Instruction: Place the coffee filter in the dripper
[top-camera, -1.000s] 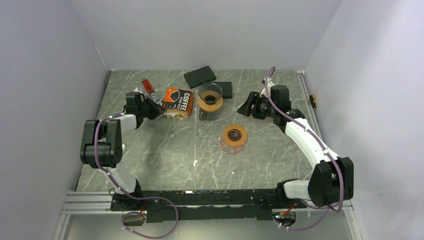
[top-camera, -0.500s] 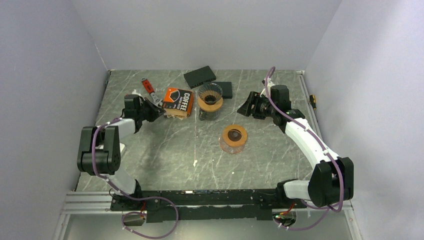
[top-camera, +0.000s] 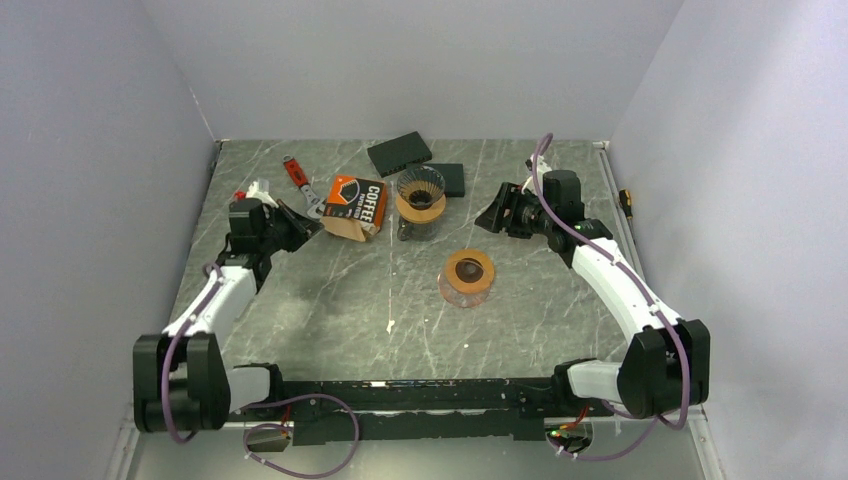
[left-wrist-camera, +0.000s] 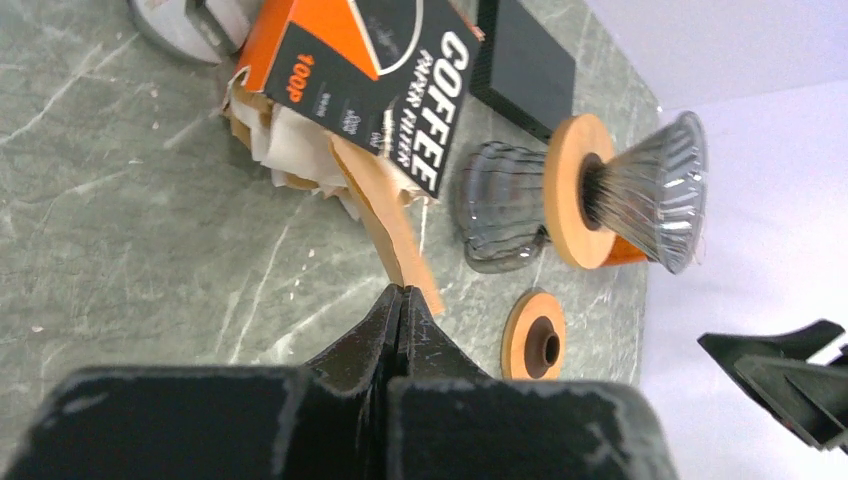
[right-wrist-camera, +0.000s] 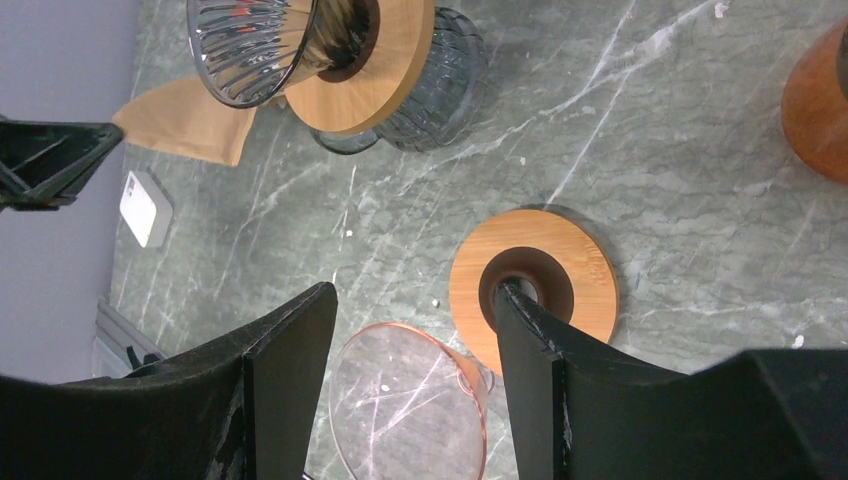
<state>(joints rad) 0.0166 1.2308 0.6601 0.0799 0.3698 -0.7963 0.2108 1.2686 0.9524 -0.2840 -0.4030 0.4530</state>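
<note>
Left gripper (left-wrist-camera: 402, 292) is clamped on the tan paper filter (left-wrist-camera: 392, 215) toward the table's far-left corner. Pulling may tear it, or drag the orange-and-black cardboard box (left-wrist-camera: 370, 70) along. Right gripper (right-wrist-camera: 412, 300) hangs with jaws apart.

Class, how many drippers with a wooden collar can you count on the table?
2. The ribbed dripper stands at the back, right of the coffee filter box; the clear dripper sits in front of it, slightly right. None seems hidden.
</note>
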